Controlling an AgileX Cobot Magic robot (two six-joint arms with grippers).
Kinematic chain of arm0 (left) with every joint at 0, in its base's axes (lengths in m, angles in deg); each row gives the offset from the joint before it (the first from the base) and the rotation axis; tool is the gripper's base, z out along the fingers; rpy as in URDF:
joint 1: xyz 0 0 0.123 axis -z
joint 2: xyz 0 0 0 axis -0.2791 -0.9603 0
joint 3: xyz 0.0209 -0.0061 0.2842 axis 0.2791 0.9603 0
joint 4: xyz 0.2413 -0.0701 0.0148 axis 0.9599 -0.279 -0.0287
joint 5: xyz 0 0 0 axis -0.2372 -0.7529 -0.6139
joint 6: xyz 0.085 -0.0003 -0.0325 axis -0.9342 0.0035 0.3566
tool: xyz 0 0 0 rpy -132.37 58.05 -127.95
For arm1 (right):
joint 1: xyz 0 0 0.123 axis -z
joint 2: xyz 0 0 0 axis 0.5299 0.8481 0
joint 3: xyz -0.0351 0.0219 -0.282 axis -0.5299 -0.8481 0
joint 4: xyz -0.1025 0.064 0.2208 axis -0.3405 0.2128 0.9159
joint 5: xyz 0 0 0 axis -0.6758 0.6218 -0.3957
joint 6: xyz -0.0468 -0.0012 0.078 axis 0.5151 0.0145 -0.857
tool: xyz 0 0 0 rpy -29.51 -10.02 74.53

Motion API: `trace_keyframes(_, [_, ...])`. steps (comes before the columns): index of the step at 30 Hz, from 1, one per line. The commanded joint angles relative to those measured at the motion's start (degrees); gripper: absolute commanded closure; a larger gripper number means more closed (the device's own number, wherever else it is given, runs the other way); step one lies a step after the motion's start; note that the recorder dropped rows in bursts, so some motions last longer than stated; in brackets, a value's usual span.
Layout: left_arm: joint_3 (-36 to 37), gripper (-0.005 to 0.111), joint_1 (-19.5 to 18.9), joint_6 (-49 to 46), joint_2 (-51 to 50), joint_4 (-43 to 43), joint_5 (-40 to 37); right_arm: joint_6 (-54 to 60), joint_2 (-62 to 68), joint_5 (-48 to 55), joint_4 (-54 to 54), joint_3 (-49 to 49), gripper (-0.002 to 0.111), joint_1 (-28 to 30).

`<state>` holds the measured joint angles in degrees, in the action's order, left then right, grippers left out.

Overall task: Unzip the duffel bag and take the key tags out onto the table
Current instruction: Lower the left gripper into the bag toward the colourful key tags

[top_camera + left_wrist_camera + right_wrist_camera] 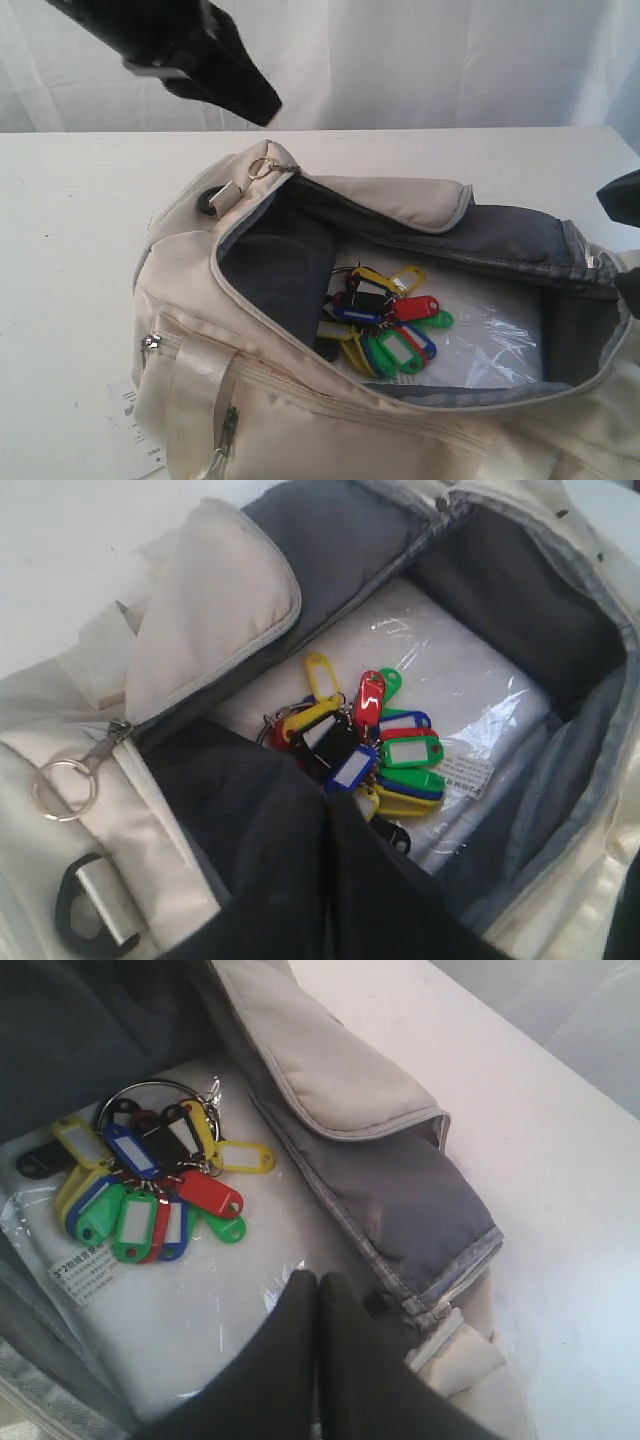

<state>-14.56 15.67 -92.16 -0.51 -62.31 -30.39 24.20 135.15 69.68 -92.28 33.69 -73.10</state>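
Right hand [318, 1285] is seen pinched closed, nothing held, above the unzipped duffel bag [185, 290]; left hand [328, 815] also above it, almost closed. Key tags [385, 322], red, yellow, green, blue on rings, are seen inside on a clear packet [490, 340].

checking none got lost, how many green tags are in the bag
3: two green tags side by side, a third green tag against the red tag; others may be hidden.

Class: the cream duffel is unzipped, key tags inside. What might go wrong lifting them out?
The bunch of coloured plastic key tags lies on a clear plastic packet; a pinch might lift the film too.
The tags sit low inside the cream fabric duffel bag; they may catch its folded-back flap.
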Motion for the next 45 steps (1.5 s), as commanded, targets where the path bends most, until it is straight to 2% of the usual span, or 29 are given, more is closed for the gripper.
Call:
trace_keyframes(1, [-2.1, 0.107, 5.4, 2.4, -6.7, 1.8, 0.1, -0.3, -0.3, -0.4, -0.4, -0.3, 0.108, 0.0])
trace_keyframes(4, [-2.2, 0.107, 7.2, 2.4, -10.6, 2.2, 2.4, -0.3, -0.3, -0.3, -0.4, -0.3, 0.108, 0.0])
trace_keyframes(11, [-2.2, 0.106, 7.3, 2.2, -19.5, 2.4, 9.2, -1.9, -0.3, 0.2, -0.4, -0.3, 0.108, 0.0])
trace_keyframes(13, [-2.2, 0.097, 7.3, 1.9, -21.5, 2.4, 9.0, -2.0, -0.3, 0.5, -0.4, -0.3, 0.108, 0.0])
trace_keyframes(14, [-2.2, 0.086, 7.4, 1.4, -22.8, 2.4, 8.9, -2.0, -0.3, 0.6, -0.4, -0.3, 0.108, 0.0])
trace_keyframes(17, [-2.2, 0.056, 8.2, -7.4, -25.4, 2.2, 7.2, -2.4, -0.3, 0.6, -0.4, -0.3, 0.108, 0.0])
trace_keyframes(19, [-2.2, 0.047, 9.2, -13.7, -26.7, 2.3, 6.6, -2.4, -0.3, 0.6, -0.4, -0.3, 0.108, 0.0])
trace_keyframes(22, [-2.2, 0.047, 10.9, -20.5, -28.3, 6.0, 7.6, -2.4, -0.3, 0.6, -0.4, -0.3, 0.108, 0.0])
trace_keyframes(26, [-2.2, 0.048, 12.4, -19.1, -28.8, 16.4, 10.3, -2.4, -0.3, 0.6, -0.4, -0.3, 0.108, 0.0])
trace_keyframes(29, [-2.2, 0.048, 13.1, -18.7, -28.8, 19.8, 11.1, -2.4, -0.3, 0.6, -0.4, -0.3, 0.108, 0.0])
trace_keyframes(37, [-2.2, 0.048, 15.4, -20.7, -28.9, 14.2, 13.5, -2.8, -0.3, 0.6, -0.4, -0.3, 0.108, 0.0])
trace_keyframes(42, [-2.2, 0.048, 17.5, -21.0, -30.3, 14.2, 13.0, -2.8, -0.3, 0.6, -0.4, -0.3, 0.108, 0.0])
trace_keyframes(45, [-2.2, 0.054, 18.1, -21.0, -31.0, 14.1, 12.0, -2.8, -0.3, 0.6, -0.4, -0.3, 0.108, 0.0])
